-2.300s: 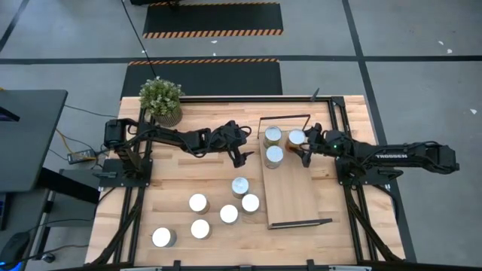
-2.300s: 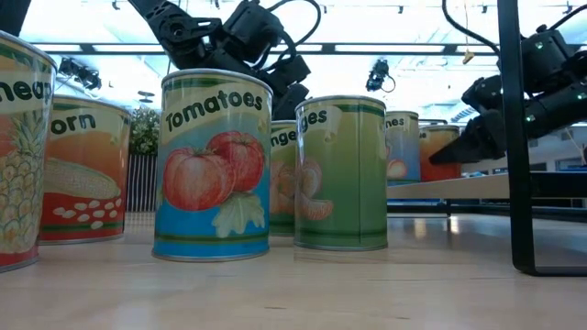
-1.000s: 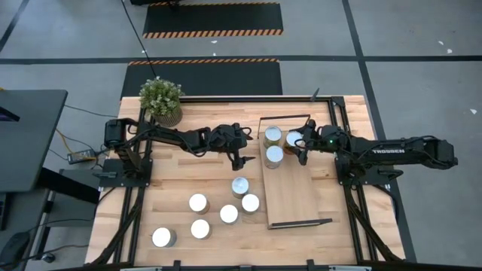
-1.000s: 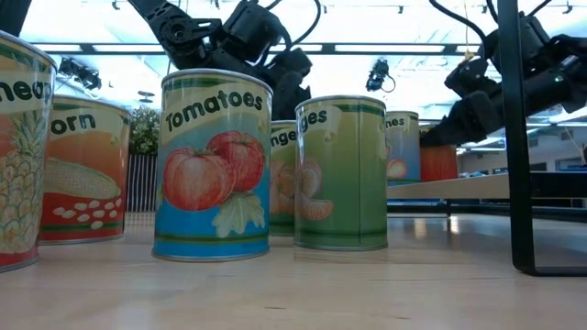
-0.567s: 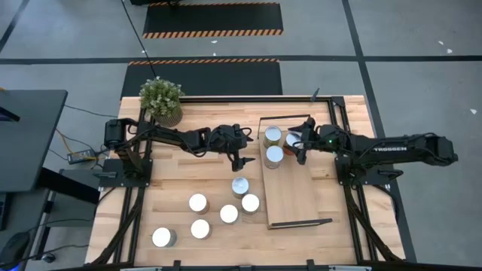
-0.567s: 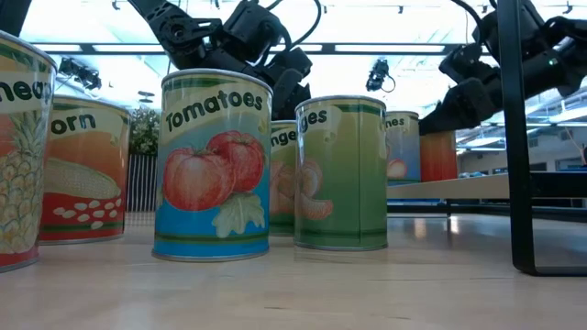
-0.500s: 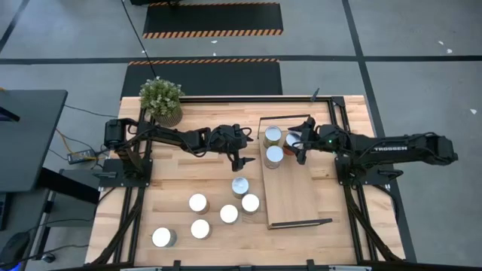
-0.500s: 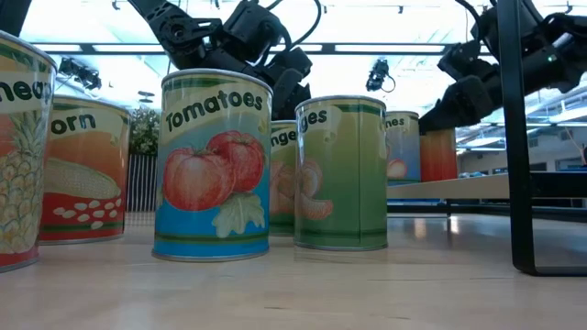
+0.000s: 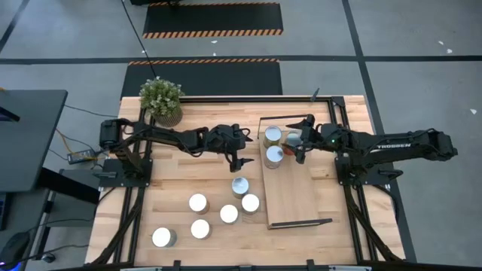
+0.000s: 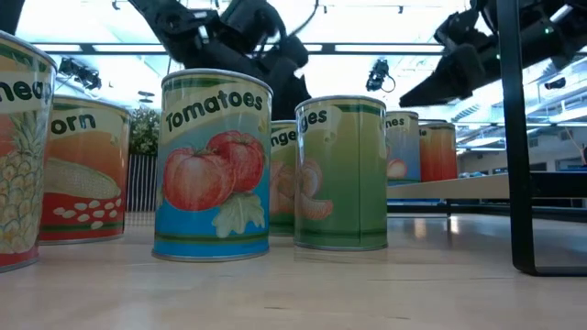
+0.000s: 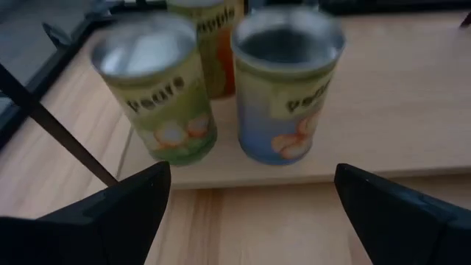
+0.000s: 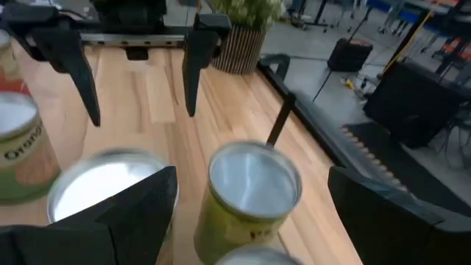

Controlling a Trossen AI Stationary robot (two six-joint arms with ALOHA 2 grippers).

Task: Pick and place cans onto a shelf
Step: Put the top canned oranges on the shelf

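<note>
Three cans stand upright on the light-wood shelf point(image 9: 294, 192): one at its far end point(image 9: 273, 135), one nearer point(image 9: 274, 156), and a third point(image 9: 292, 138) partly hidden under my right gripper. My right gripper point(image 9: 300, 143) is open and hovers above that third can, touching nothing; its wrist view point(image 12: 252, 180) looks down on the can tops. My left gripper point(image 9: 240, 155) is open and empty over the table, just left of the shelf, facing the two pear cans point(image 11: 283, 88). Several more cans point(image 9: 229, 214) stand on the tabletop.
A potted plant point(image 9: 161, 100) stands at the far left corner. Black wire frames close the shelf's short ends point(image 9: 285, 118) point(image 10: 509, 137). The nearest table can point(image 9: 240, 186) stands close to the shelf's left edge. The near half of the shelf board is bare.
My right gripper has risen clear above the can at the shelf's far right, which stays standing where it was. It has also drawn slightly toward the table's far edge. The cans have not moved.
</note>
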